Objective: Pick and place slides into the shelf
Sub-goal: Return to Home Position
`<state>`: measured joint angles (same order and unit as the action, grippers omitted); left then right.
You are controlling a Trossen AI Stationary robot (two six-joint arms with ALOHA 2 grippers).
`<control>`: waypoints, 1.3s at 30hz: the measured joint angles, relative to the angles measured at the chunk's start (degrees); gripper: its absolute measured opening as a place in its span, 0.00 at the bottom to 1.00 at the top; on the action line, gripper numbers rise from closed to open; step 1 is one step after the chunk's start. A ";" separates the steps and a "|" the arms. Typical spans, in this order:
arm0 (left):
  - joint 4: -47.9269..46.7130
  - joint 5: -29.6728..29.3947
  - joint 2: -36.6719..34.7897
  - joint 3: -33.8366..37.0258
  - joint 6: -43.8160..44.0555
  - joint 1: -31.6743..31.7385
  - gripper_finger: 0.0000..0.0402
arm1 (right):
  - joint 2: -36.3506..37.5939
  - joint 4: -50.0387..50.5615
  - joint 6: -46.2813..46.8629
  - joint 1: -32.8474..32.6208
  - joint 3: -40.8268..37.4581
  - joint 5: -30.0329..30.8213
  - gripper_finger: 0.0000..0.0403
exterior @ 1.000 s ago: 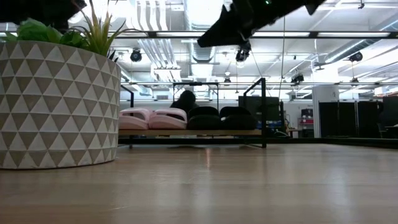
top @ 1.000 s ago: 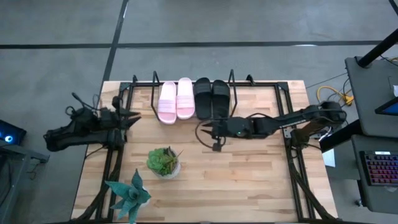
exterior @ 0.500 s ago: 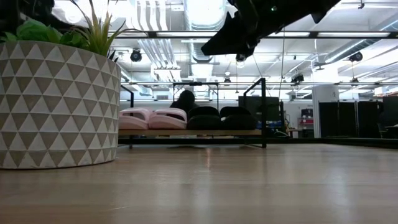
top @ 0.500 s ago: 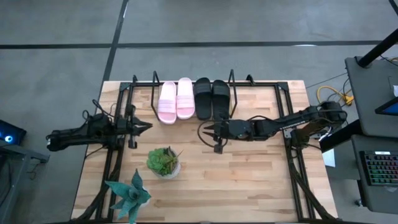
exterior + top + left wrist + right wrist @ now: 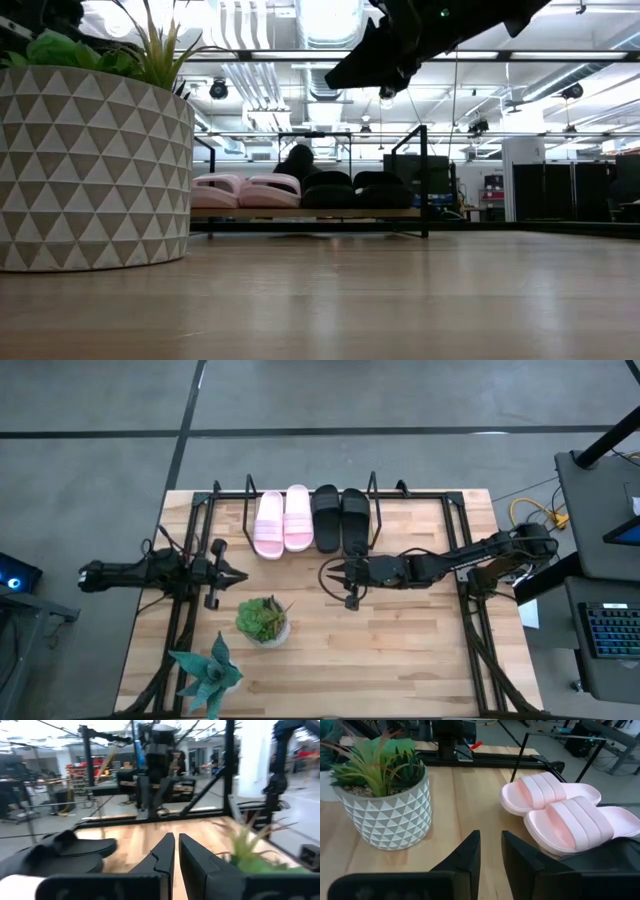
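Observation:
Two pale pink slides and two black slides lie side by side on the low black wire shelf at the table's far edge. The low view shows the pink pair and black pair resting on the shelf's board. My right gripper hovers slightly open above the table just near of the black slides, pointing left; its wrist view looks at the pink slides. My left gripper, shut and touching nothing, reaches in from the left, near of the pink slides.
A potted plant in a triangle-patterned pot stands between the grippers toward the near side, large in the low view. A second spiky plant sits at the near left corner. Black arm-mount frames run along both sides.
My left arm has stretched out from the table's left edge toward the right and slightly toward the near edge, bringing its gripper close to the potted plant. The slides have stayed on the shelf.

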<state>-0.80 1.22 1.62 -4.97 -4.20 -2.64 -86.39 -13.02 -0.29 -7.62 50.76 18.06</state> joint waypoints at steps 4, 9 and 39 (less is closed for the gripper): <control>-1.29 -3.82 -0.06 1.53 -2.14 -2.62 0.03 | -0.02 -2.94 0.02 -0.15 -1.04 -0.01 0.16; -0.82 -1.57 -0.07 1.53 -3.75 -3.69 0.03 | 1.39 -3.92 -0.98 -1.87 -2.85 0.00 0.15; -1.40 -7.48 0.16 1.11 -8.41 -3.64 0.03 | 22.87 -35.02 -5.59 13.57 -39.65 -15.69 0.02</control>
<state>-2.20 -6.26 1.78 -3.86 -12.60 -6.28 -63.52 -48.04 -5.88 5.95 11.11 2.38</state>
